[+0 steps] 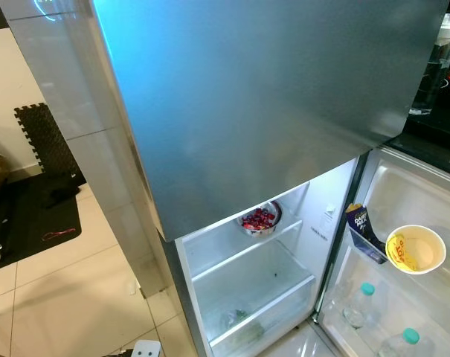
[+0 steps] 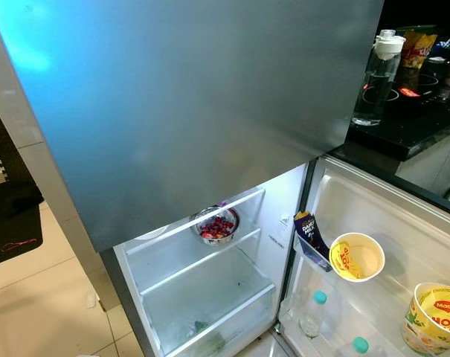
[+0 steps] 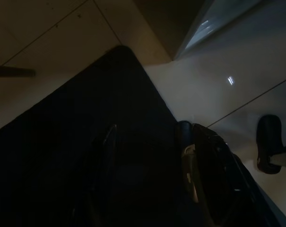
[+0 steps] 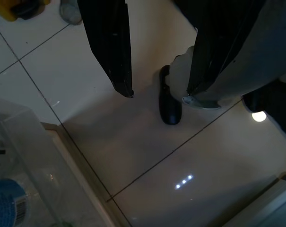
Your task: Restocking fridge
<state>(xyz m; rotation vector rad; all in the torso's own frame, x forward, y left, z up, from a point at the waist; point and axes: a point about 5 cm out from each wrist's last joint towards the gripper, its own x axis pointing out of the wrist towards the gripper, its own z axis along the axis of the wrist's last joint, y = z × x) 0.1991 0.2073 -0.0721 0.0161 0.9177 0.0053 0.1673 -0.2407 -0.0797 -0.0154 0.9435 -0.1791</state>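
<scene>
The fridge's grey upper door point(image 1: 262, 97) is closed, and the lower compartment point(image 1: 210, 260) stands open and lit. A metal bowl of red fruit point(image 1: 260, 219) sits on its top shelf. The open lower door point(image 1: 407, 186) carries a dark blue chocolate pack point(image 1: 357, 220), a yellow noodle cup point(image 1: 416, 250), a second Maggi cup point(image 2: 435, 316) and two teal-capped bottles point(image 1: 358, 305). Both arms hang low. My right gripper point(image 4: 160, 93) is open over the floor tiles with nothing between its fingers. My left gripper point(image 3: 152, 165) is open above a black mat, in the dark.
A black counter point(image 2: 410, 119) to the right of the fridge holds a clear water bottle point(image 2: 375, 78) and snack packets. A black foam mat point(image 1: 31, 201) lies on the tiled floor to the left. A person's black shoe point(image 4: 170, 106) shows below the right gripper.
</scene>
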